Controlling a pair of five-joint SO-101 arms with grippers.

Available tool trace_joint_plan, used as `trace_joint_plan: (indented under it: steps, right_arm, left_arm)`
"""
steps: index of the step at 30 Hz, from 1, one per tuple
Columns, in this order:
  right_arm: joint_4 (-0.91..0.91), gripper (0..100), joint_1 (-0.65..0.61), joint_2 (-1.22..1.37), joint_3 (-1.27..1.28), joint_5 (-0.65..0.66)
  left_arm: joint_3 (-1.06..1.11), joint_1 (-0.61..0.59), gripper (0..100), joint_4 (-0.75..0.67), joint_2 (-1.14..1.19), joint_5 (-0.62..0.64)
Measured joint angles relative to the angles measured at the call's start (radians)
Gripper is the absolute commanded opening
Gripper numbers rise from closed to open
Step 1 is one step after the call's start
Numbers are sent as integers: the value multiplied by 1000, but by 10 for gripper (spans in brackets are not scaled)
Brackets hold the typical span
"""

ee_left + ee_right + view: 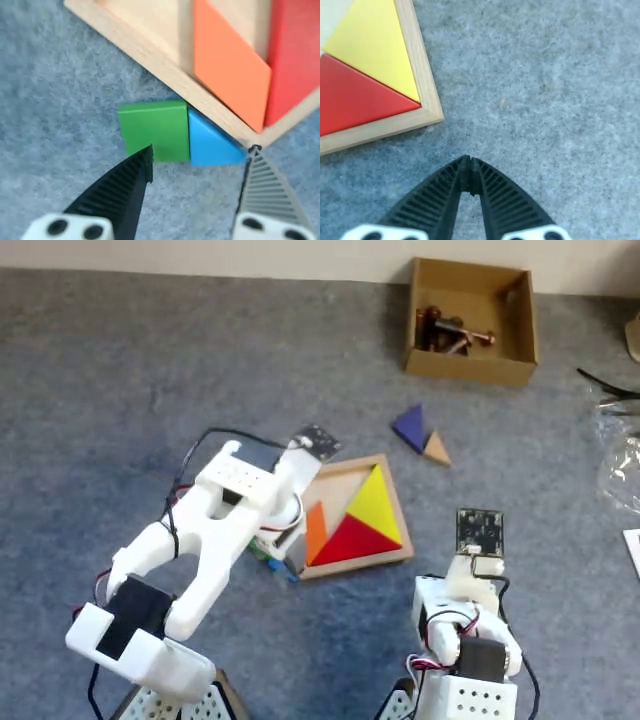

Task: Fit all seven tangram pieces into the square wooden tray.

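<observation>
Against the square wooden tray (150,54)'s left outer rim lie a green square (155,130) and a blue triangle (212,144), touching each other. The left gripper (200,151) hangs over them, jaws spread wide and holding nothing. Inside the tray sit an orange piece (230,75), a red triangle (355,540) and a yellow triangle (375,502). Just off the tray's right near corner, the right gripper (469,164) hangs with jaws closed and empty. Beyond the tray's far right corner, a dark blue triangle (408,426) touches a tan triangle (436,448).

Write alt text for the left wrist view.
The open claw hangs over a green square and a blue triangle, lying side by side on grey carpet just outside the wooden tray. Inside the tray sit an orange piece and a red piece.
</observation>
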Motion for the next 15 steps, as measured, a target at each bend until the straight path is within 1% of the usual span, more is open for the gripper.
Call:
trace_joint_plan:
  steps: [2, 6, 15]
  right_arm:
    - [0, 5, 0, 0, 0, 0]
    - [0, 5, 0, 0, 0, 0]
    - [0, 5, 0, 0, 0, 0]
  left_arm:
    - [29, 0, 277, -34, 0, 46]
    - [31, 0, 277, -51, -2, 109]
    - [37, 0, 277, -51, -2, 120]
